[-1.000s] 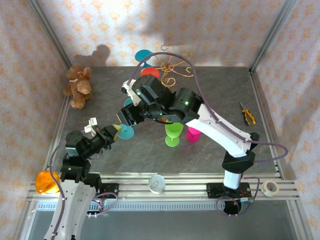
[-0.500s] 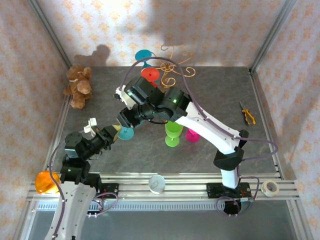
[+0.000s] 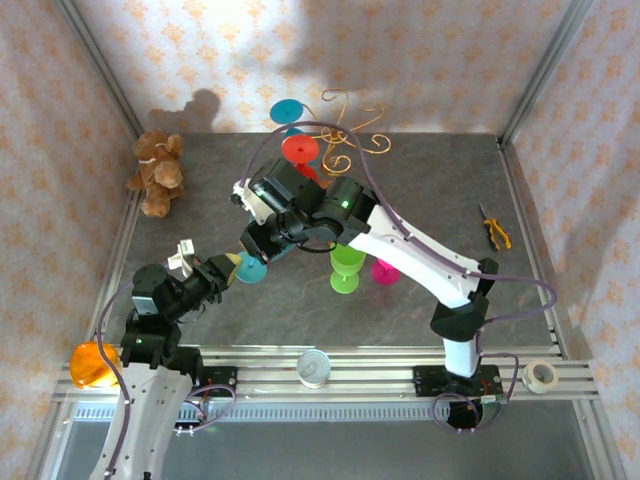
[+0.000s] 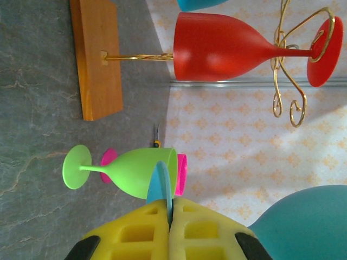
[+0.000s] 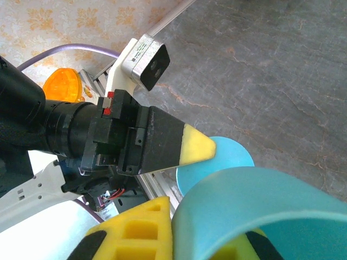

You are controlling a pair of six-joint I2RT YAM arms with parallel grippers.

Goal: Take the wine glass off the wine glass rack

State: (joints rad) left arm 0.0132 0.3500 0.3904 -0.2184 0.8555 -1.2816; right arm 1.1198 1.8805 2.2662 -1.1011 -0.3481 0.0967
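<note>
The pale-blue wine glass (image 3: 252,268) is hanging between both arms, well clear of the gold wire rack (image 3: 345,132) at the back. The left gripper (image 4: 169,208) is pinching its thin foot disc, and the right gripper (image 5: 181,238) is clamping the bowl's rim. The left wrist view is adding the rack's wooden base and a red glass (image 4: 227,46) hanging from the wire.

From above, the right arm (image 3: 410,245) covers the wooden base of the wine glass rack (image 3: 345,135); near the rack, a hanging blue glass (image 4: 200,4) is cut by the left wrist view's edge

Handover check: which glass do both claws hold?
The light-blue glass, off the rack: left claw pinches its foot, right claw its bowl. Teal and red hang there; green, pink stand.
</note>
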